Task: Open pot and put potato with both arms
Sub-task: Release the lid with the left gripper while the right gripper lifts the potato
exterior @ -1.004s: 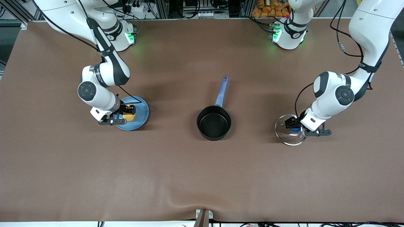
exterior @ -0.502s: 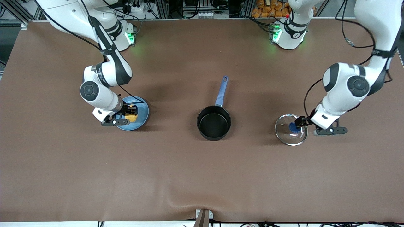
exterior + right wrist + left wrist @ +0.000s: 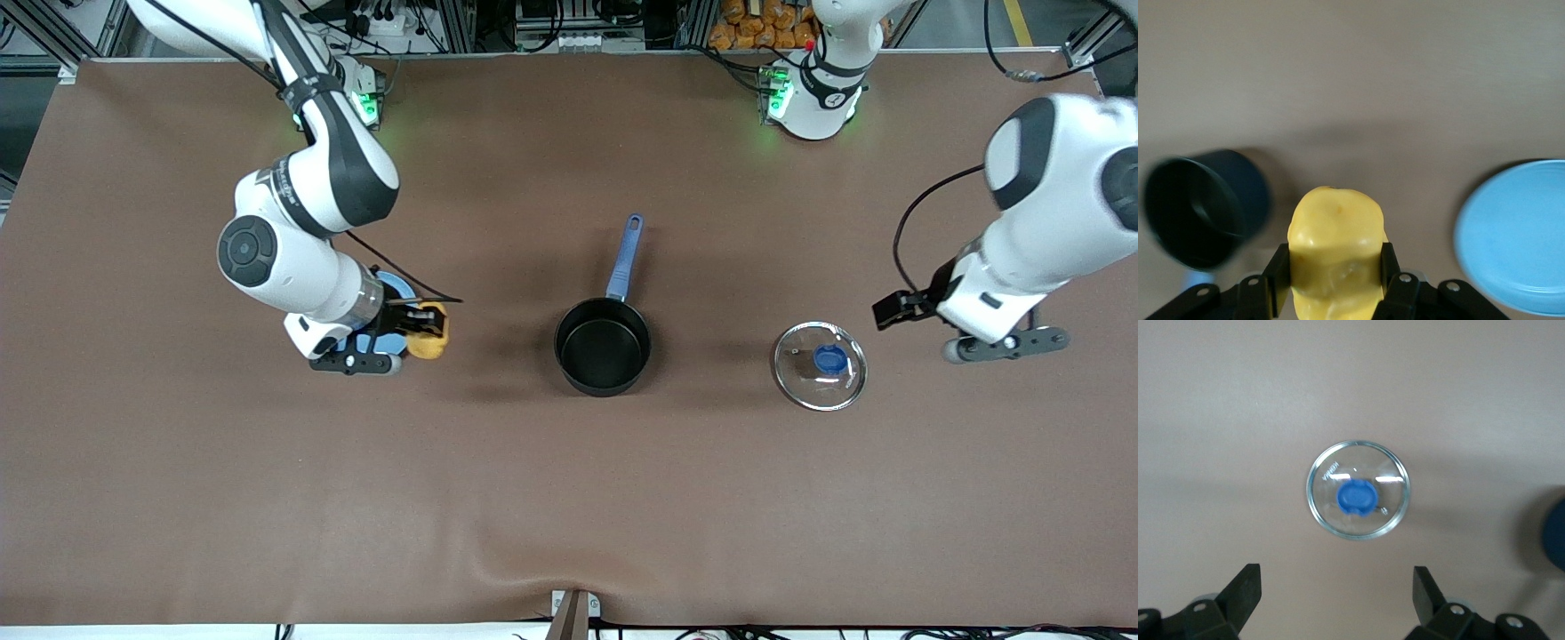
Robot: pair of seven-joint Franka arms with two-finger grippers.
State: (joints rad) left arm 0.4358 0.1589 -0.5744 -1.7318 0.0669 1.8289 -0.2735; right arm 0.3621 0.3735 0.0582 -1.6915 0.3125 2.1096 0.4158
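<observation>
Brown mat-covered table (image 3: 569, 498), aluminium frame rails (image 3: 462, 22), cables, green indicator lights

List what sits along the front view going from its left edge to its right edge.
Blue plate → right end effector holding the potato → pot → glass lid → left end effector, open.

No readable text; faint marking on lid (image 3: 1358, 489) glass illegible.

Right gripper (image 3: 425, 331) lifts the potato (image 3: 430, 333) off the plate (image 3: 392, 286); left gripper (image 3: 892, 310) lets go of the lid (image 3: 819, 365) and rises, jaws apart.
</observation>
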